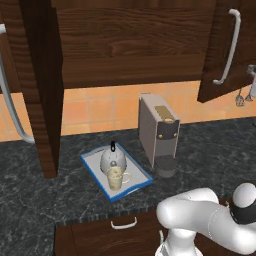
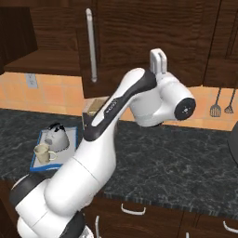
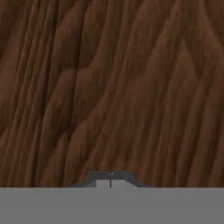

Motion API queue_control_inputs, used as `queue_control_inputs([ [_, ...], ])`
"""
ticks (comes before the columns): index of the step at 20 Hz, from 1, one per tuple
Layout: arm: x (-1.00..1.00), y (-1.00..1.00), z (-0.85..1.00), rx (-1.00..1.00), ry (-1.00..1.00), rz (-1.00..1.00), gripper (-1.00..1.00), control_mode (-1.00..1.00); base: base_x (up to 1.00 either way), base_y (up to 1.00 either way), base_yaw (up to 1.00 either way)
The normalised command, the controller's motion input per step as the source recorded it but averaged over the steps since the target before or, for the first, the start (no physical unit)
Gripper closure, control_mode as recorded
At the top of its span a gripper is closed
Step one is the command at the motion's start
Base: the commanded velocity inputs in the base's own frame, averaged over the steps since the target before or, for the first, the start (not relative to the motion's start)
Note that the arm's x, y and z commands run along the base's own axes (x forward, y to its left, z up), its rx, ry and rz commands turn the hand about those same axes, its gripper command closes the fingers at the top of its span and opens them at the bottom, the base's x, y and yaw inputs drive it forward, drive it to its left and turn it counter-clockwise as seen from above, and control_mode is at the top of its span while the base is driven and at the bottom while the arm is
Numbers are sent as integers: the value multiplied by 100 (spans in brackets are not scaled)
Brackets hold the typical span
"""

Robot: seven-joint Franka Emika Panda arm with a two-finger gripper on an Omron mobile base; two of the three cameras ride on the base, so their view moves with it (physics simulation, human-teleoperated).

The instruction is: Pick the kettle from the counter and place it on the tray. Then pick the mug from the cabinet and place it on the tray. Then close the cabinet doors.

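The blue-rimmed tray lies on the dark speckled counter. On it stand the silver kettle and, in front of it, the cream mug. Above, the cabinet has both doors swung out: the left door and the right door with its long silver handle. My arm reaches up toward the right door. In the hand view my gripper is shut and empty, close against dark wood grain.
A tall grey coffee machine stands just right of the tray. Utensils hang on the orange tiled wall at the right. Drawers with curved handles run under the counter edge.
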Motion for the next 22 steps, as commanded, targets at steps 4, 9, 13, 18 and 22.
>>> queue_control_inputs([
  [4, 100, 100, -45, -14, 13, -21, 100, -100, 0, 0, 0],
  [9, 100, 100, -47, -9, 9, -22, 100, -100, 0, 0, 0],
  [13, 100, 100, -43, -2, 7, -21, 100, -100, 0, 0, 0],
  [18, 95, 34, -6, 10, 2, -9, 100, -100, 0, 0, 0],
  [22, 96, 1, 0, 15, 9, 0, 100, -100, 0, 0, 0],
])
